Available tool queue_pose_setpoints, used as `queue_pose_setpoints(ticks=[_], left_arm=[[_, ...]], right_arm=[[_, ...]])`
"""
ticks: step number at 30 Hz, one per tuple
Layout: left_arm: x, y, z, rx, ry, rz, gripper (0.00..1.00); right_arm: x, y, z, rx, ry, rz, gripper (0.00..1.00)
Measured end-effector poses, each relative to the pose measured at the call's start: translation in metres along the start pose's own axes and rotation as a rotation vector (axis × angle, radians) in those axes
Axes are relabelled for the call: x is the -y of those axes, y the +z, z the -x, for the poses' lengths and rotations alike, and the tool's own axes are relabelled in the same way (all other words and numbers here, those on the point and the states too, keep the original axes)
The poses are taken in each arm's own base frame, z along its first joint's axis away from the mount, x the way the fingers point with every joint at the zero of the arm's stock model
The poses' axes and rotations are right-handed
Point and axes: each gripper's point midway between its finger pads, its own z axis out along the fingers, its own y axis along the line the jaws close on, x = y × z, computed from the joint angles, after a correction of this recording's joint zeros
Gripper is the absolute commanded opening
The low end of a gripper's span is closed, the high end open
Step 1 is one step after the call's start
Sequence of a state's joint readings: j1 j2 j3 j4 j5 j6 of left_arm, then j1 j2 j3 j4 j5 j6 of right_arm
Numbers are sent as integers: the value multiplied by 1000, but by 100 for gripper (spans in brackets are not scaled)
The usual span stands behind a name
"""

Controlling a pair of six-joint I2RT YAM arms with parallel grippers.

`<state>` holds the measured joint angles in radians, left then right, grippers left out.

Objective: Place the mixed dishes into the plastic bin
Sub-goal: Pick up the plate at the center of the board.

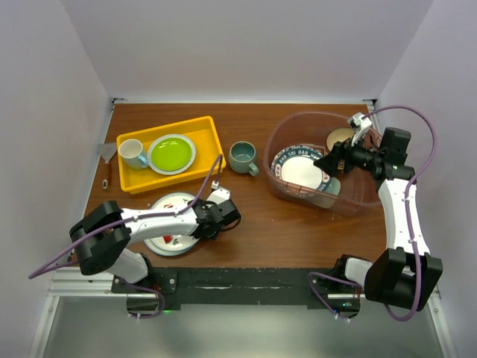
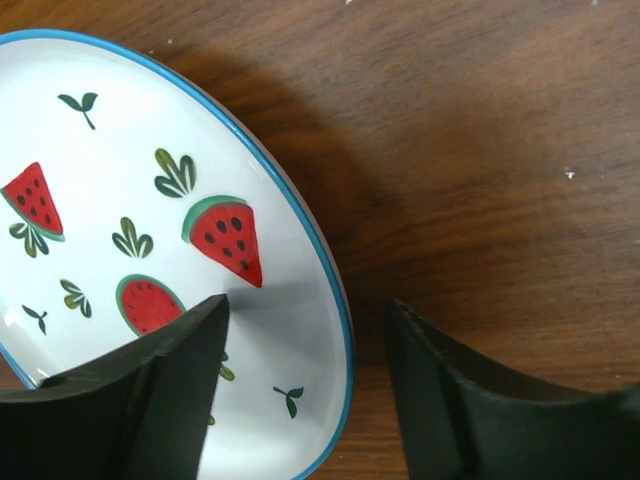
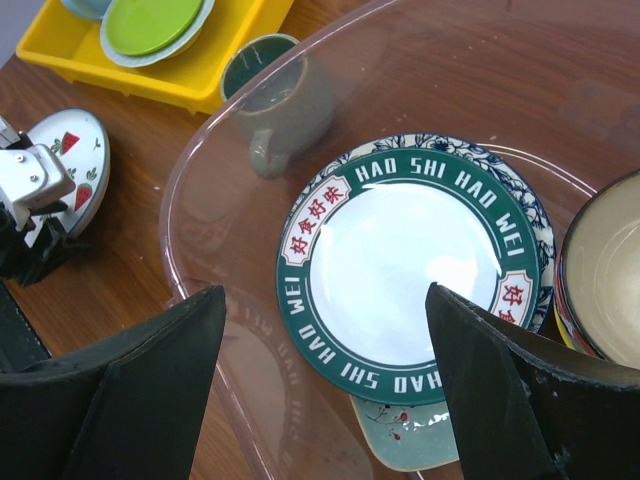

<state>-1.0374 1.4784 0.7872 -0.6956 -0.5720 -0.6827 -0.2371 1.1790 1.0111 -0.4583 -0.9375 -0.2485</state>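
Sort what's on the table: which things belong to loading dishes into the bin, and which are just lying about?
Part of the job: bin, green-rimmed plate and bowl already inside it, watermelon plate, grey-green mug.
Lying about, apparently: yellow tray, its white cup and green plate, scraper.

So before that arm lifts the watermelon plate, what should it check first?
1. Rim of the watermelon plate between the jaws of the left gripper: ok.
2. Jaws clamped on the rim: not ok, a gap shows.
3. Path free of the right gripper: not ok, it hangs open over the plastic bin.
4. Room in the bin: ok, the green-rimmed plate lies flat.
5. Path free of the mug: cannot tell.
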Motion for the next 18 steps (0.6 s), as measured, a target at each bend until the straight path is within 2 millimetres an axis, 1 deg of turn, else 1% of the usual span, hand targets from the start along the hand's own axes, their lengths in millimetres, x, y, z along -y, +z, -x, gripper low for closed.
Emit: queue_pose_setpoints(ticks=[1, 4, 7, 12, 18], left_arm=[[1, 0, -1, -1, 9, -2, 45], [-1, -1, 0, 8, 24, 11, 29], [-4, -6, 5, 36, 63, 41, 22], [-8, -12, 10, 48, 79, 63, 20], [-4, -20, 12, 50, 67, 26, 19]], right_arm=[[0, 0, 0, 0, 0, 0, 85], [0, 0, 0, 0, 0, 0, 85], [0, 0, 0, -1, 0, 0, 85], [0, 0, 0, -1, 1, 0, 85], [0, 0, 0, -1, 0, 1, 85]])
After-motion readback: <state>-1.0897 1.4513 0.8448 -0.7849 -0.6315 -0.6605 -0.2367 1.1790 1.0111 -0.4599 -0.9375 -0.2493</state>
